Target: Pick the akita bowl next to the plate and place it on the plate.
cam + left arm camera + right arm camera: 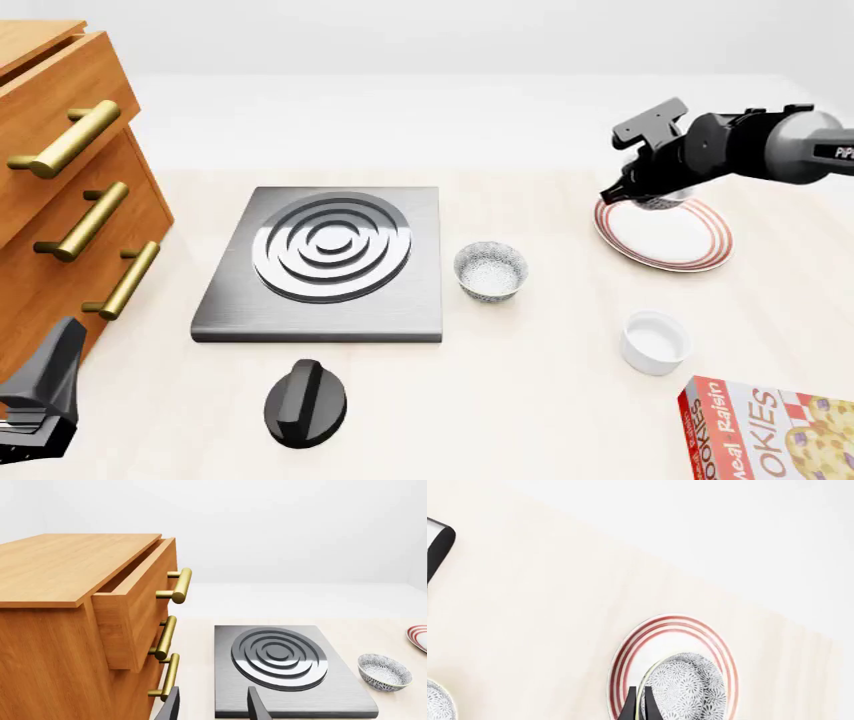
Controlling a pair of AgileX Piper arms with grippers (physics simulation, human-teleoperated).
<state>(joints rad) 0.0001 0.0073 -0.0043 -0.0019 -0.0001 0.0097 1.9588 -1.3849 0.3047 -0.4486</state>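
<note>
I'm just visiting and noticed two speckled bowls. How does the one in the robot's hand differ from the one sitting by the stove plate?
The grey-black speckled bowl in the right hand is lifted and tipped on its side over the red-ringed white plate; the matching speckled bowl beside the grey stove plate stands upright on the table. The first is pinched at its rim by the right hand; the second is untouched. Both share the same pattern and shape.

The gripper [638,706] pinches the rim of a speckled bowl [686,690], held tilted over the red-ringed plate [671,630]. A 2nd bowl [437,704] shows at 8 o'clock on the table [534,595].
</note>
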